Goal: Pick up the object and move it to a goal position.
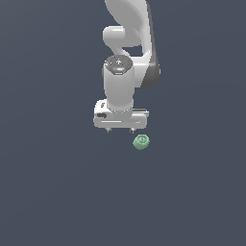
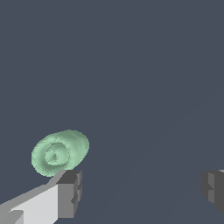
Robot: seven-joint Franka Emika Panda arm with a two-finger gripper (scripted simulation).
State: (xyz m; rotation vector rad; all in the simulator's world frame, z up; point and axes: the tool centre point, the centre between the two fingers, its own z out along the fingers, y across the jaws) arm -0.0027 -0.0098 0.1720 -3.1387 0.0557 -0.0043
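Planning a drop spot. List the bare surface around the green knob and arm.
Bare surface lies all round the green knob: wide on the exterior view's left, right and below. The only crowding is where the open end effector hangs close beside it.

The knob [image 1: 141, 141] is seen in pale green, ringed with concentric circles on its face. The arm [image 1: 126, 43] is rendered white with a dark grey band; the fingers [image 2: 70, 192] are shown grey at the pads. The ground [image 1: 48, 192] is painted flat slate blue.
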